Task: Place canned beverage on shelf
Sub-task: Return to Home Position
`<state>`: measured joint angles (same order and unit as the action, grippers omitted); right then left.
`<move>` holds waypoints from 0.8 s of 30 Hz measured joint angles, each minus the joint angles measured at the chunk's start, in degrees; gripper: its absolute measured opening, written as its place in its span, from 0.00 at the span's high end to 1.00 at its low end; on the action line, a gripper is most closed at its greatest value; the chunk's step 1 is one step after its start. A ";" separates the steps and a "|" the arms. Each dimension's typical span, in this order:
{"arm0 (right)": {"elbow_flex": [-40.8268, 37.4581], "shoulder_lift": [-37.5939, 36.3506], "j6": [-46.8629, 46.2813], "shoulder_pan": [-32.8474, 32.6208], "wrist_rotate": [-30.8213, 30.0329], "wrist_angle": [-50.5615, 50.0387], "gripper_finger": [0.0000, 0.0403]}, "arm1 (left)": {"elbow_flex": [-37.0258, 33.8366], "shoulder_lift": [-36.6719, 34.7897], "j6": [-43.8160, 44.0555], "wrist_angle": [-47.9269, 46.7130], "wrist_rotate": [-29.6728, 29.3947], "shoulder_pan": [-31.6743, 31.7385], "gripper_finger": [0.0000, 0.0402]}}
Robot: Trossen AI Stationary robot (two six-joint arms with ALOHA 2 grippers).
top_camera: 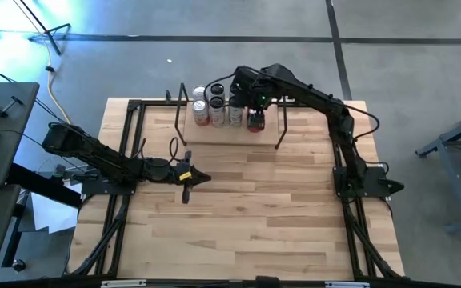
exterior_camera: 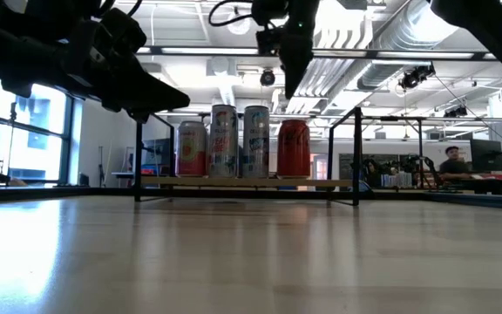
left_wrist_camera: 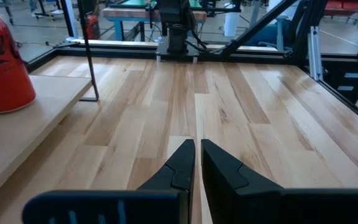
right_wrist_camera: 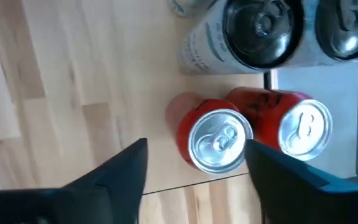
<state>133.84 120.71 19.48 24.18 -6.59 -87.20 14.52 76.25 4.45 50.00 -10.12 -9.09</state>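
The right gripper (right_wrist_camera: 197,149) hangs spread wide and empty directly above a red can (right_wrist_camera: 219,140), which stands upright on the shelf (top_camera: 230,134) beneath it, clear of both fingers. A second red can (right_wrist_camera: 303,124) stands just beside the first, seemingly touching it (the overlap hides any gap). White-and-blue cans (right_wrist_camera: 260,28) stand alongside. The left gripper (left_wrist_camera: 197,149), closed to a sliver and holding nothing, hovers over the table (left_wrist_camera: 260,112), with the shelf off to one side.

The shelf (top_camera: 230,136) stands on the wooden table (top_camera: 246,208) — at one edge; soda cans (top_camera: 217,108) upright on its plank.
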 joint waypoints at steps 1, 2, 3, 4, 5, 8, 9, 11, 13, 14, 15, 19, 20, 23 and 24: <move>0.00 -0.15 -0.57 -0.01 0.10 -0.03 0.39 | 0.00 0.00 0.00 0.01 0.08 -0.01 0.95; 0.00 -0.24 -0.95 -0.24 0.04 0.09 0.44 | 0.00 0.00 0.00 0.00 0.09 -0.03 0.95; 0.00 -0.34 -1.20 -0.40 0.14 0.31 0.49 | 0.00 0.00 0.00 0.00 0.09 -0.01 0.95; -0.02 -0.41 -1.22 -0.54 0.54 0.73 0.55 | 0.00 0.00 0.00 0.00 0.09 -0.02 0.95; -0.02 -0.43 -1.16 -0.88 1.61 1.29 0.62 | 0.00 0.00 -0.02 0.00 0.09 -0.04 0.95; -0.86 -0.53 0.05 -1.73 6.40 2.83 0.84 | 0.00 0.00 -0.02 -0.13 0.09 -0.12 0.95; -1.51 -0.55 0.26 -1.99 7.86 3.62 0.91 | 0.00 0.00 -0.02 -0.13 0.09 -0.24 0.95; -2.93 -0.53 0.26 -2.10 8.83 3.85 0.97 | 0.00 0.00 -0.03 -0.15 0.09 -0.58 0.95; -5.07 -0.55 -0.89 -2.31 8.39 6.04 0.95 | 0.00 0.00 -0.13 -0.15 -0.06 -0.84 0.95; -6.30 -0.55 -1.10 -2.46 8.28 6.80 0.94 | 0.00 0.00 -0.20 -0.15 -0.38 -0.92 0.95; -7.57 -0.55 -1.41 -2.73 8.15 7.03 0.95 | 0.00 0.00 -0.20 -0.15 -0.69 -1.06 0.95; -15.65 -3.11 -1.22 -4.33 8.44 12.69 0.99 | 0.00 0.00 -0.52 -0.28 -0.99 -1.15 0.95; -18.73 -4.59 -1.47 -4.70 8.63 15.42 0.99 | 0.00 0.00 -0.52 -0.29 -1.00 -1.15 0.95; -29.37 -10.95 -2.01 -5.98 8.55 26.62 1.00 | 0.00 0.00 -0.59 -0.16 -1.03 -1.15 0.95; -33.35 -13.41 -2.33 -6.42 8.34 31.37 1.00 | 0.00 0.00 -0.59 -0.02 -1.16 -1.15 0.95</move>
<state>100.49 107.30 17.15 17.76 1.75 -55.83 14.52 76.25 3.86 49.97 -11.27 -10.24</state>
